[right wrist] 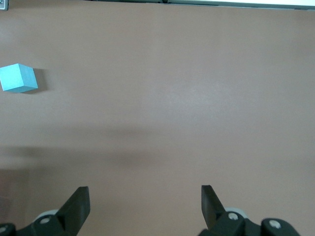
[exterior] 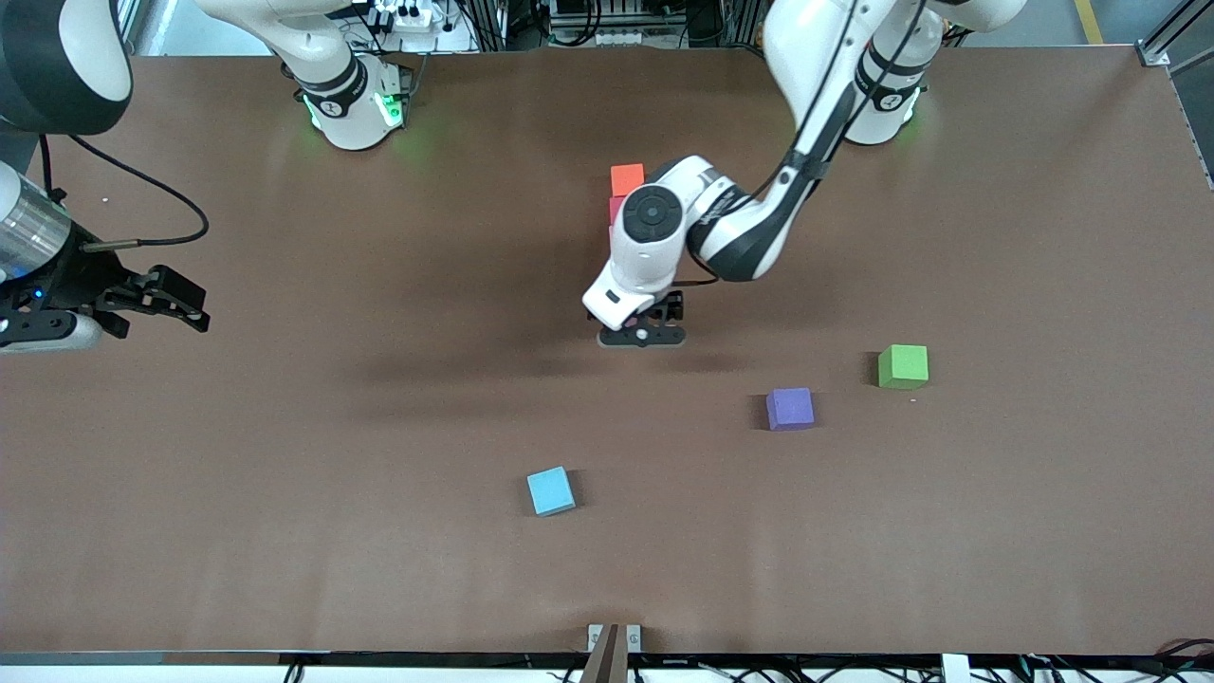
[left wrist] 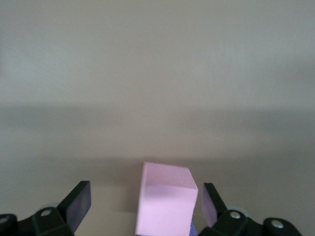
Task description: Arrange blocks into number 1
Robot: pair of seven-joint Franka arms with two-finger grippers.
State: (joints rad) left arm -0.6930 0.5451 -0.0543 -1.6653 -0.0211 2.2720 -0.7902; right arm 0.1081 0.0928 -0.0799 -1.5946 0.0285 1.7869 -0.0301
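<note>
An orange block [exterior: 627, 178] and a red block [exterior: 616, 208] lie in a line at mid-table, the red one partly covered by the left arm. My left gripper [exterior: 643, 334] hangs low just past that line, toward the front camera. In the left wrist view a pink block [left wrist: 166, 204] stands on the table between its open fingers [left wrist: 78, 201], close to one and well apart from the other. The purple block [exterior: 789, 408] lies alone toward the left arm's end. My right gripper [exterior: 190, 308] waits open and empty over the right arm's end; the right wrist view shows bare table between its fingertips [right wrist: 78, 204].
A green cube [exterior: 903, 366] sits beside the purple block, a little farther from the front camera. A light blue cube [exterior: 551, 490] lies nearer the front camera, also seen as the light blue cube [right wrist: 18, 78] from the right wrist. The brown table [exterior: 285, 455] stretches wide around them.
</note>
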